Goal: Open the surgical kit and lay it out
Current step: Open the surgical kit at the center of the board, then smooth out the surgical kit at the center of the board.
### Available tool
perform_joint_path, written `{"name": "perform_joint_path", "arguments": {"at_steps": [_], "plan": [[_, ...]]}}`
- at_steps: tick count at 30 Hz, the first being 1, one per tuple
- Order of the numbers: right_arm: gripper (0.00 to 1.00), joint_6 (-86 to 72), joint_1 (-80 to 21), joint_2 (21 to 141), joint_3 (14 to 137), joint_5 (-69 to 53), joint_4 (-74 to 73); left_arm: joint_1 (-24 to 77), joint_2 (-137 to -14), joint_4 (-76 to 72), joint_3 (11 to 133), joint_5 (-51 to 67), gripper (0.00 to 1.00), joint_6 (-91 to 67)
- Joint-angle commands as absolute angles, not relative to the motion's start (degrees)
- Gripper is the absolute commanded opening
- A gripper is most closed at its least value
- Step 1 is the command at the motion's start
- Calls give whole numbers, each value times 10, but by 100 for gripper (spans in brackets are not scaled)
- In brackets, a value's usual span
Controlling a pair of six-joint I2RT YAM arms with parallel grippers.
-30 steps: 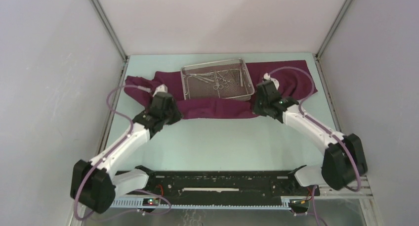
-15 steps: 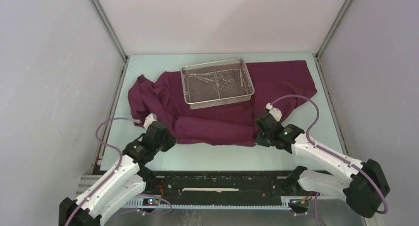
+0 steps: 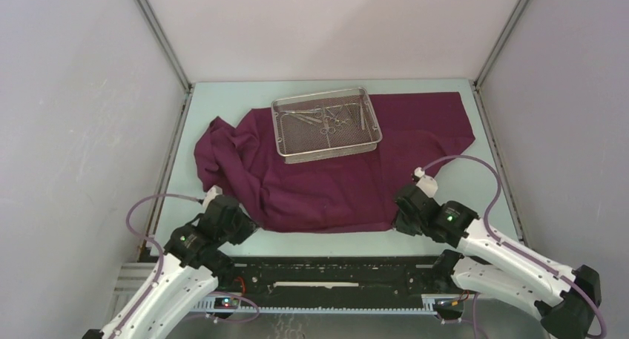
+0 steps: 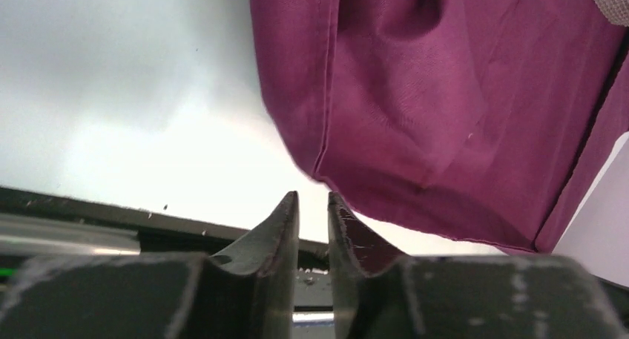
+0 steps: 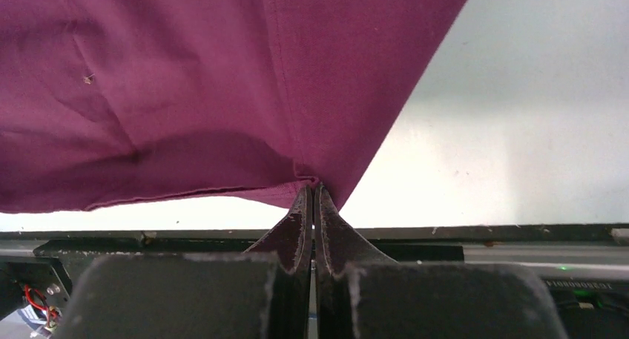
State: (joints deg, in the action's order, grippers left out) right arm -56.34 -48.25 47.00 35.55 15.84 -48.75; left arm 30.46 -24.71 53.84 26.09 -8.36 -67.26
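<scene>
A cloth wrap (image 3: 326,187) corner is clamped by the right gripper (image 5: 311,189), jaws clenched; the left gripper (image 4: 313,199) jaws are parted, holding nothing.

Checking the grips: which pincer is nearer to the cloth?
Right. The right pincer pinches a near corner of the cloth; the left pincer, slightly open, sits just short of the other near corner.

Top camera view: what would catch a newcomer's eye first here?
The big maroon cloth wrap sprawls across the table, rumpled on its left side. On its far edge sits a silver wire-mesh tray with small steel instruments clustered toward its far side. At the near edge, the right end effector pinches one cloth corner, while the left end effector stands slightly open just short of the other.
</scene>
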Motion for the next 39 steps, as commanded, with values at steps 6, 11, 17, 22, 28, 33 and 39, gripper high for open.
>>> {"name": "perform_joint_path", "arguments": {"at_steps": [6,11,17,22,28,33,39], "plan": [[22,-575,-491,425,349,157,-571,308,-215,648,368,-115,58,-687],[61,-525,-490,447,393,153,-547,268,-298,645,460,-213,73,-609],[70,-444,-465,519,466,121,-514,35,-456,534,552,-171,75,-449],[71,-393,-434,565,491,87,-474,-15,-606,450,635,-184,74,-400],[74,-334,-389,593,511,46,-439,-18,-774,409,748,-201,72,-325],[74,-301,-351,606,521,6,-406,-46,-897,433,845,-189,59,-312],[74,-273,-316,632,526,-28,-376,-29,-969,445,876,-146,52,-312]]}}
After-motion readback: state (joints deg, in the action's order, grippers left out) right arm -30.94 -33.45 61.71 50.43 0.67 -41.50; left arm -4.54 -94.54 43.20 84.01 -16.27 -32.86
